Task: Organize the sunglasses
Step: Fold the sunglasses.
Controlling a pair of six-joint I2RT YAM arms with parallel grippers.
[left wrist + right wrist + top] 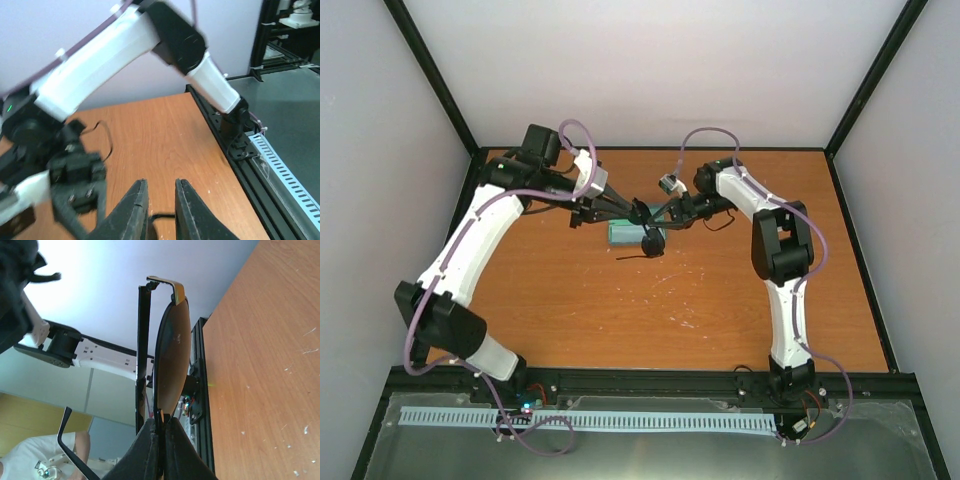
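Soft, even overhead light fills the top view; the tabletop (pixel 620 310) is uniformly lit, with only faint shadows under the arms, and fine detail at its centre is too small to resolve. In the left wrist view the right arm (pixel 100 65) is smeared by blur, and the left end effector (pixel 161 185), close to the lens, is soft. The right wrist view is backlit: the pale background is bright, the sunglasses (pixel 172 360) read dark with a brown sheen, and the right end effector (pixel 161 427) is fairly sharp
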